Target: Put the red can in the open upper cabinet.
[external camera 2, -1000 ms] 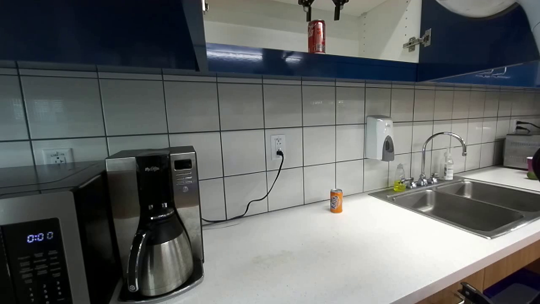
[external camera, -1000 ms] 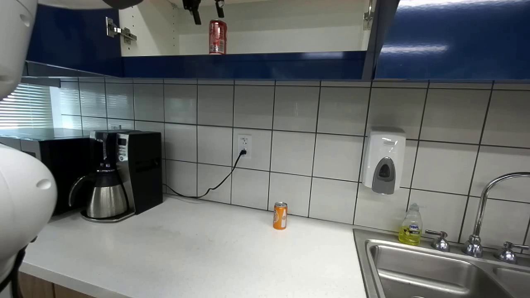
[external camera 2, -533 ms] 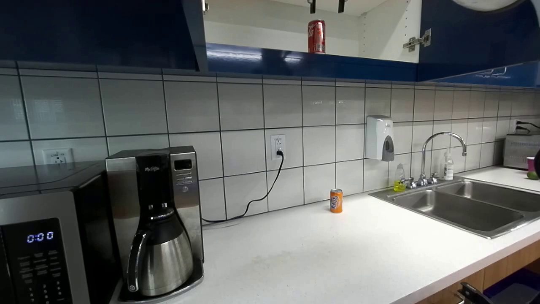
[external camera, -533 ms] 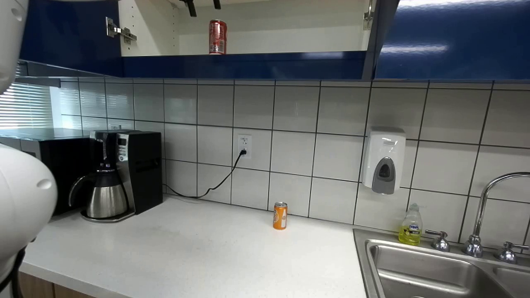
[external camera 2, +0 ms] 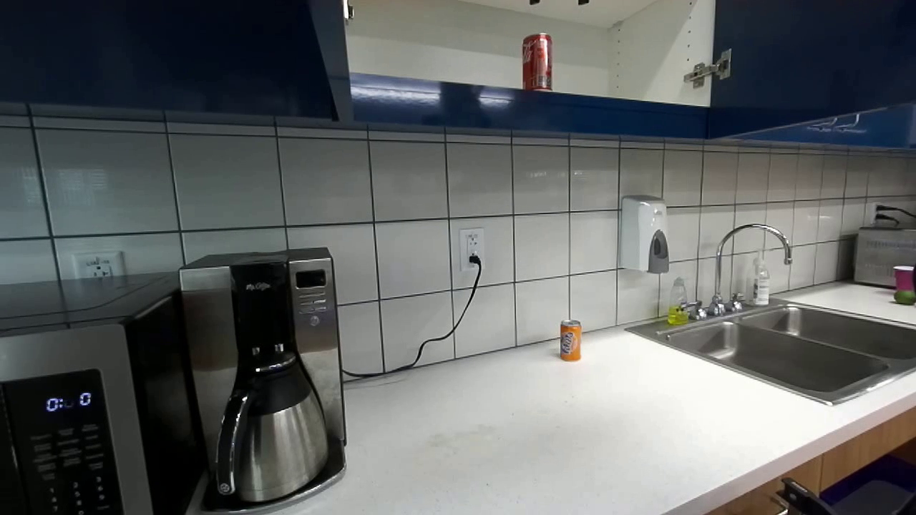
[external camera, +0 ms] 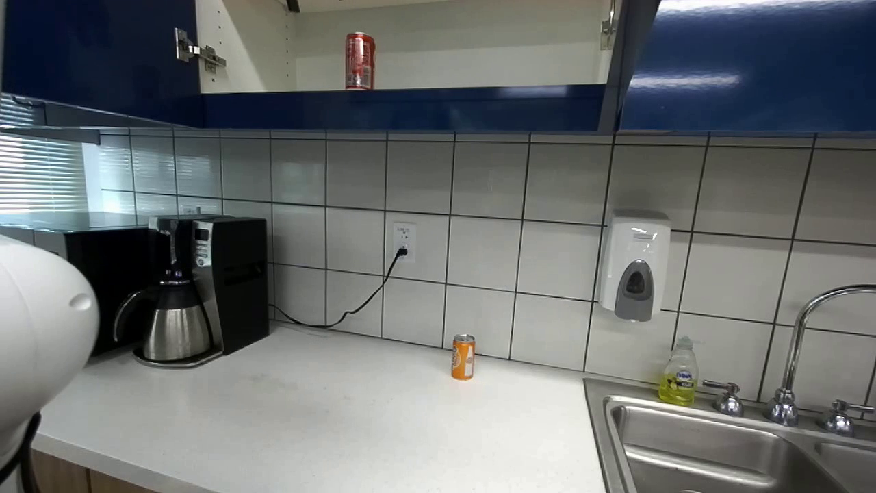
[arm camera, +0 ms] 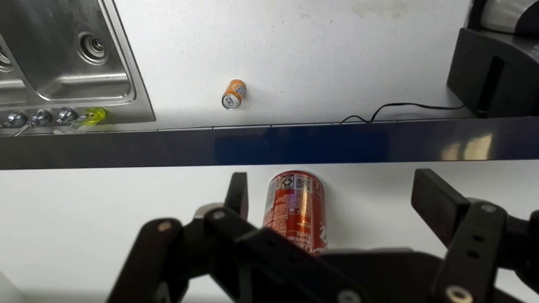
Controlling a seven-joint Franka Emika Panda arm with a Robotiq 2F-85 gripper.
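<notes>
The red can (external camera: 360, 61) stands upright in the open upper cabinet (external camera: 465, 58), close to its blue front edge. It shows there in both exterior views, also here (external camera 2: 537, 62). In the wrist view the can (arm camera: 296, 202) stands on the white shelf, its lower part in the picture hidden behind the gripper's linkage. My gripper (arm camera: 331, 191) is open, with its fingers wide apart and nothing held. Only its fingertips (external camera 2: 559, 2) show at the top edge of an exterior view, above the can and apart from it.
An orange can (external camera: 463, 357) stands on the white counter by the tiled wall. A coffee maker (external camera 2: 268, 379) and microwave (external camera 2: 71, 400) stand at one end, a sink (external camera 2: 794, 343) at the other. An open blue cabinet door (external camera: 102, 61) hangs beside the cabinet opening.
My gripper has moved away from the can and nearly left the exterior views, staying open. The arm has drawn back. The red can has not moved.
</notes>
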